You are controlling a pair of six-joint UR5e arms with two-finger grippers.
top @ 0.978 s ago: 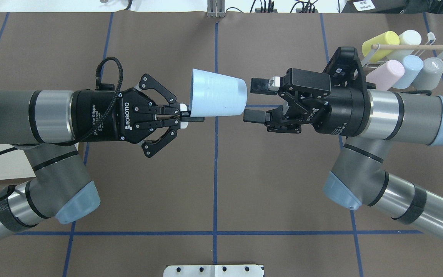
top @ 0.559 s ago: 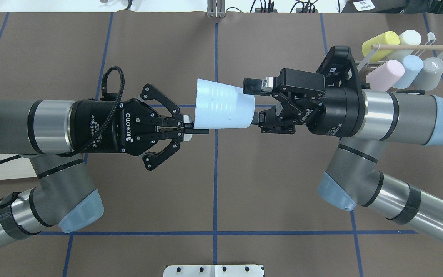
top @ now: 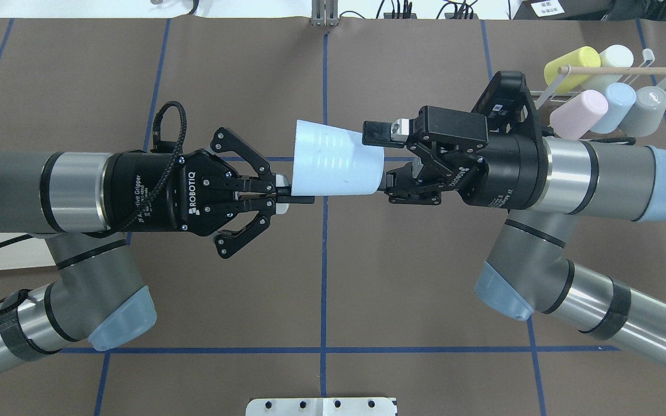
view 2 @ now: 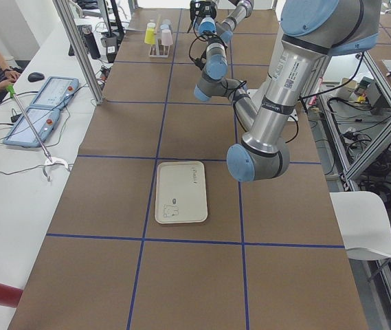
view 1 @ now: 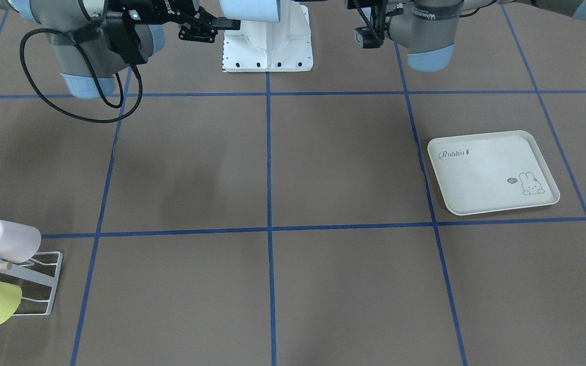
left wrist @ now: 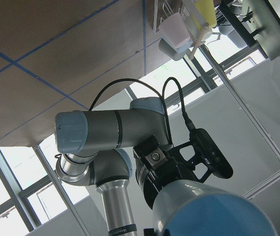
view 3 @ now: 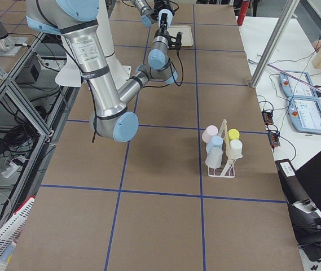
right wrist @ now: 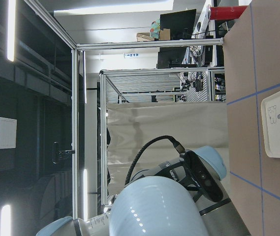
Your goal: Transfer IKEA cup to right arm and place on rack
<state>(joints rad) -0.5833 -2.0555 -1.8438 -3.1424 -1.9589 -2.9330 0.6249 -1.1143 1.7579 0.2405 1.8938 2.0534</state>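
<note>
**Bridging two pincers: a cup in mid-air**

Held clear above the brown, blue-taped surface [top: 425,277], the pale-blue tapered plastic cup [top: 333,167] lies on its side near the middle line, mouth toward the robot's left and base toward its right. The left pincer [top: 295,195] is narrowed to a thin clamp on the cup's rim at the lower edge of the mouth. The right pincer [top: 378,160] is spread wide, its jaws straddling the cup's base end: one finger [top: 374,133] overlaps the upper edge, and the other is mostly hidden behind the lower edge. Whether they touch the cup cannot be told. The small white wire rack [top: 547,94], with a light wooden rod [top: 622,70] through it, stands well apart at the far right and carries five pastel cups.
</note>
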